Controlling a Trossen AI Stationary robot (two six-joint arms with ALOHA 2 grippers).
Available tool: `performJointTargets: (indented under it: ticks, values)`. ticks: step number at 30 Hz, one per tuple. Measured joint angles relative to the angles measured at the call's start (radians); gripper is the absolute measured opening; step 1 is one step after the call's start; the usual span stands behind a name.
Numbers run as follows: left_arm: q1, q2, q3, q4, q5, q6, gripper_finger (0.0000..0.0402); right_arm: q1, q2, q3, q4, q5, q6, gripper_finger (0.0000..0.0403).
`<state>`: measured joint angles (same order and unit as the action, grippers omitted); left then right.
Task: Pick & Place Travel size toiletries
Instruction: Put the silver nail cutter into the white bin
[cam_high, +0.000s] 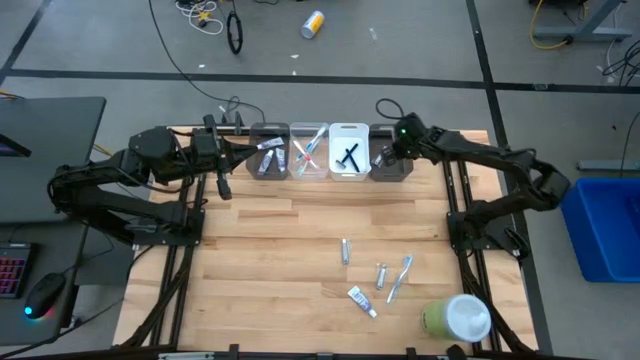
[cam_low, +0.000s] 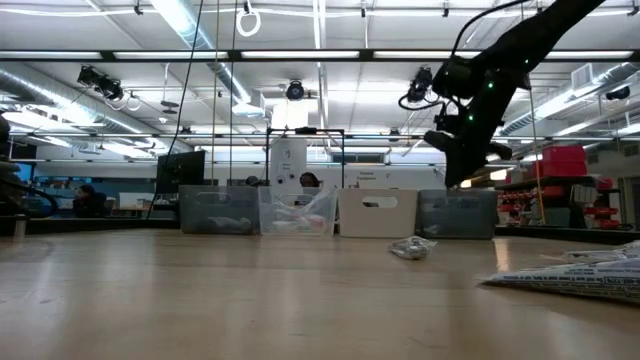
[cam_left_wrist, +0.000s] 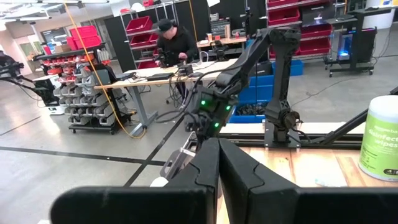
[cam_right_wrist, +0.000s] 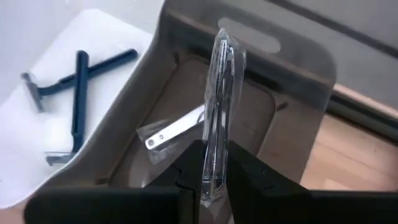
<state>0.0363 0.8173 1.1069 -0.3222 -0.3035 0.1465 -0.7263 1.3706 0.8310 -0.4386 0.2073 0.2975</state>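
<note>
Left gripper (cam_high: 222, 185) sits shut and empty at nine o'clock of the bin row. Rightward, I see my right gripper (cam_right_wrist: 214, 180) pinching a clear-wrapped nail clipper upright over the grey bin (cam_right_wrist: 298, 81), razors (cam_right_wrist: 68, 93) at its nine o'clock.

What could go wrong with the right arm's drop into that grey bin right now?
The right claw pinches a clear-wrapped nail clipper by one end, standing tall above the rightmost grey bin. Released like this, it might tip against the wall and lean out rather than lie flat beside the wrapped item already inside. The thin wrapper could also cling to the fingers.
</note>
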Motion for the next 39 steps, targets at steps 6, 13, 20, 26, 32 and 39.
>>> performJointTargets:
  ticks: [6,13,20,26,32,39]
  values:
    - [0.000,0.000,0.000,0.000,0.000,0.000,0.0018,-0.006,0.036,0.000,0.014,-0.003,0.000,0.0055]
    - [0.000,0.000,0.000,0.000,0.000,0.000,0.0018,-0.007,0.037,0.000,0.018,-0.008,0.005,0.0087]
    - [0.000,0.000,0.000,0.000,0.000,0.000,0.0018,-0.006,0.036,0.000,-0.002,-0.010,0.000,0.0176]
    - [0.000,0.000,0.000,0.000,0.000,0.000,0.0018,-0.005,0.024,0.000,-0.034,-0.014,-0.032,0.0217]
    - [0.000,0.000,0.000,0.000,0.000,0.000,0.0018,0.021,-0.053,0.000,-0.038,-0.013,-0.046,0.0206]
    - [0.000,0.000,0.000,0.000,-0.006,0.000,0.0018,0.061,-0.133,0.000,-0.040,-0.012,-0.091,0.0174]
